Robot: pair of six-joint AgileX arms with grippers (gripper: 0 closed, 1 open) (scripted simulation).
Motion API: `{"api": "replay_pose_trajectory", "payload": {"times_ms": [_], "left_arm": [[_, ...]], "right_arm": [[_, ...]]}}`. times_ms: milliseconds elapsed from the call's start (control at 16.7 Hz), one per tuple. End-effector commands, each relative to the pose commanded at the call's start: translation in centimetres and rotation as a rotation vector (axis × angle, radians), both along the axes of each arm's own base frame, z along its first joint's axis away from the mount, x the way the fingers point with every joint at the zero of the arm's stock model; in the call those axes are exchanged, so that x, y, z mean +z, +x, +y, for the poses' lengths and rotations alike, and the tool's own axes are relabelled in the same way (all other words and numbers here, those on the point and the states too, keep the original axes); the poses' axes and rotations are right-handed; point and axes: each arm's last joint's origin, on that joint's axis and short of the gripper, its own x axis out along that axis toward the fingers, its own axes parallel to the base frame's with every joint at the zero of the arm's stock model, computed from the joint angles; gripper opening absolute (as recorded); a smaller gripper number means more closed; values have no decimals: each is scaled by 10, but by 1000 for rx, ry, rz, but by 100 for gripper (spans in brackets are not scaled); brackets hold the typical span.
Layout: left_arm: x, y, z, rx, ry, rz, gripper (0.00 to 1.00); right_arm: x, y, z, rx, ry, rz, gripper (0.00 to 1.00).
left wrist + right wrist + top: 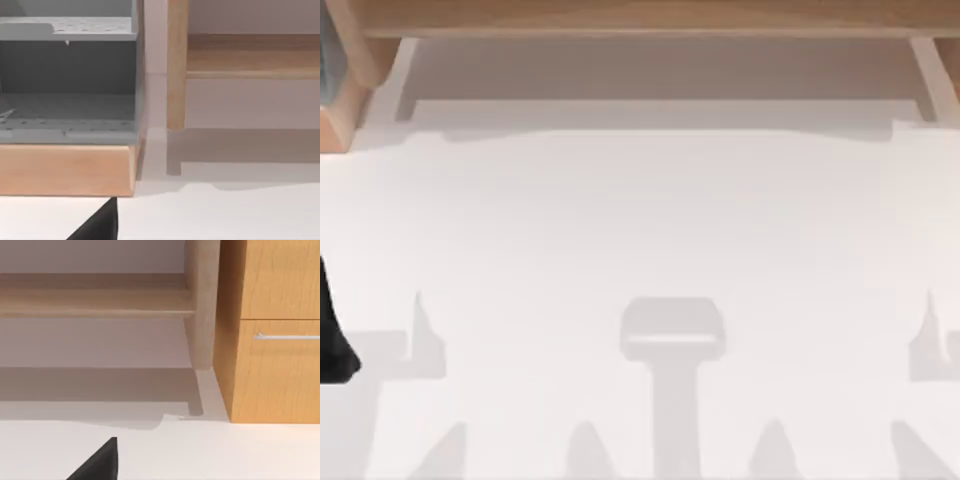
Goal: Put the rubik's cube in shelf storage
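The rubik's cube is out of view. The shelf storage (640, 15) runs along the far edge of the table as a long light-brown board on pale side supports. The left wrist view has its board (250, 55) and one upright (176, 65). The right wrist view faces its other end (95, 295). A dark part of my left arm (332, 335) sits at the table's left edge. My left gripper (100, 222) shows as a black wedge low in its wrist view, well short of the shelf. My right gripper (100, 462) shows the same way.
A grey open-fronted unit on a wooden base (67, 65) stands left of the shelf, and its corner shows from above (332, 90). A wooden cabinet with a metal handle (280, 340) stands right of the shelf. The white tabletop (640, 220) carries soft shadows.
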Motion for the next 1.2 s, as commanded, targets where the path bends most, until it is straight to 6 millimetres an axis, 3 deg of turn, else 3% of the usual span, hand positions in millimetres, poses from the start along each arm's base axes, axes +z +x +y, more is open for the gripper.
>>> {"api": "replay_pose_trajectory", "payload": {"times_ms": [240,420,600,720,900,1080,1200], "left_arm": [[0,0,0,0,0,0,100],[0,0,0,0,0,0,100],[0,0,0,0,0,0,100],[0,0,0,0,0,0,100],[0,0,0,0,0,0,100],[0,0,0,0,0,0,100],[0,0,0,0,0,0,100]], "right_arm": [[7,1,0,5,-28,-14,100],[32,6,-2,13,-137,-54,100],[65,24,-6,8,-307,-82,100],[85,46,-12,-1,-444,-88,100],[105,95,-29,-18,-667,-75,100],[102,156,-57,-27,-892,-48,100],[85,196,-81,-28,-1034,-27,100]]}}
